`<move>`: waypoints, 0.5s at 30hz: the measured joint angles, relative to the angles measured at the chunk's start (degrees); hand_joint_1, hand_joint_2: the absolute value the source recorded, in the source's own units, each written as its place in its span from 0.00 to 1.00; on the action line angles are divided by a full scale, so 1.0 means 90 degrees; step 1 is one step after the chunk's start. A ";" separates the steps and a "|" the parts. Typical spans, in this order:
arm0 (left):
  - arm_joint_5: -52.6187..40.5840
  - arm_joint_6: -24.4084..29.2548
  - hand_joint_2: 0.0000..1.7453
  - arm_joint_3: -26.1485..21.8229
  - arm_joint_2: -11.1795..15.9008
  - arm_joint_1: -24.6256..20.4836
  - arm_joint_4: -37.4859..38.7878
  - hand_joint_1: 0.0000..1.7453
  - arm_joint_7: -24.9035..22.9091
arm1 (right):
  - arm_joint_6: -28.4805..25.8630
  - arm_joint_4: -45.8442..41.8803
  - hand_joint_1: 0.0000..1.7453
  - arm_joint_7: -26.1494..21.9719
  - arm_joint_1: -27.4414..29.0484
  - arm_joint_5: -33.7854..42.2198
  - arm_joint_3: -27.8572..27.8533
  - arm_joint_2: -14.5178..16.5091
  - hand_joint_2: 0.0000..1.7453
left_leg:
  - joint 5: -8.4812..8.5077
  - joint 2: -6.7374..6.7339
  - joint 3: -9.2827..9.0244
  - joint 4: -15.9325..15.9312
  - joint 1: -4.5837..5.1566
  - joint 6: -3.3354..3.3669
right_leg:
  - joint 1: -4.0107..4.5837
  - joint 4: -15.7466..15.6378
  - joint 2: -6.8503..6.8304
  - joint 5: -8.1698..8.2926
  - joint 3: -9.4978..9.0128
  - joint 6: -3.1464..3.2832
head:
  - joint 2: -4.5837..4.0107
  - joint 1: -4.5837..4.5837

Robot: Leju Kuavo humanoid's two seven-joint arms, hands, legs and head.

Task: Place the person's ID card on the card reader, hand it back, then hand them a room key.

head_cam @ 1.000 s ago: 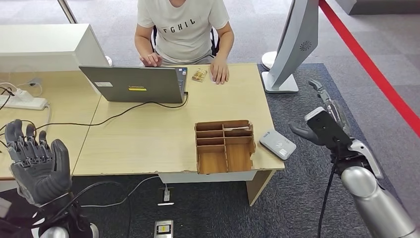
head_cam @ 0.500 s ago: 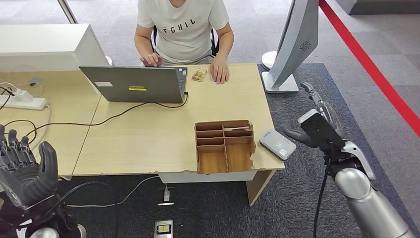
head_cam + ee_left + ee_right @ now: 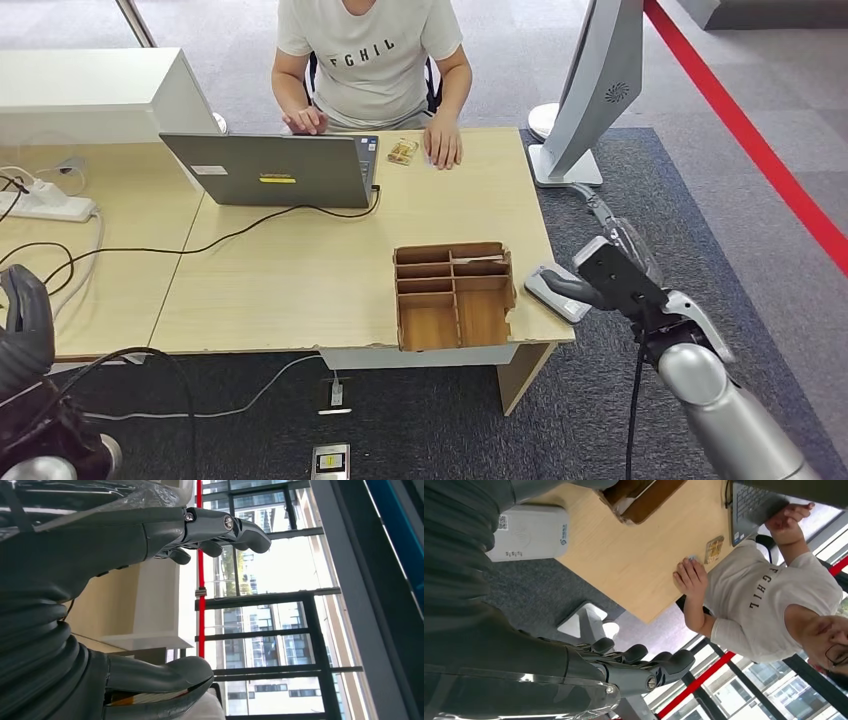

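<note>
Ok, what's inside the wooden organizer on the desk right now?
The wooden organizer shows bare compartments: small slots at the back, two larger ones in front. No cards visible in the head view; its walls hide the slot floors at the back.

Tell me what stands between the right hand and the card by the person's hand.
Nothing visible. The right hand is off the desk's right edge beside the reader; bare desk runs to the card, with the wooden organizer off to the left.

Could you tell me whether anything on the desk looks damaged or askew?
The brown divided organizer looks worn: its front rim is ragged and torn, and it sits slightly crooked at the desk edge. The card reader beside it lies angled, near the corner.
</note>
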State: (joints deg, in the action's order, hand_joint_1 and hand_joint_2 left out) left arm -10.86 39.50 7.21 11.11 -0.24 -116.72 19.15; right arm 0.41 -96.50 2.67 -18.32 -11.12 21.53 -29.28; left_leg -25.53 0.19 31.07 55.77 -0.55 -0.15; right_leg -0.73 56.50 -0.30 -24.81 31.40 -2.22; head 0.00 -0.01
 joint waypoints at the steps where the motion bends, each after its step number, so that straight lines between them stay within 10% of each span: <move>1: -0.0038 0.0000 1.00 0.0000 0.0015 -0.0015 -0.0043 0.00 -0.0038 | 0.0039 0.0016 0.00 -0.0008 -0.0001 -0.0002 0.0029 0.0016 1.00 | 0.0000 0.0000 0.0000 0.0000 0.0000 0.0000 | 0.0000 0.0000 0.0000 0.0000 0.0000 0.0000 | 0.0000 0.0001; 15: -0.0163 0.0000 1.00 -0.0157 0.0098 0.0087 -0.0468 0.00 -0.0142 | 0.0395 0.0188 0.00 0.0000 -0.0021 -0.0053 0.0528 0.0177 1.00 | 0.0000 0.0000 0.0002 -0.0001 -0.0001 0.0000 | 0.0001 0.0000 0.0000 -0.0001 0.0001 0.0001 | 0.0000 0.0000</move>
State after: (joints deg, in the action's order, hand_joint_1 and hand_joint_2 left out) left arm -12.33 39.50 5.80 12.00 0.55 -120.93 17.87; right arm 3.96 -94.81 2.67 -18.51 -11.60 26.28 -27.68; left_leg -25.53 0.19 31.08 55.76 -0.55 -0.15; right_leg -0.72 56.50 -0.30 -24.82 31.40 -2.22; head 0.00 -0.01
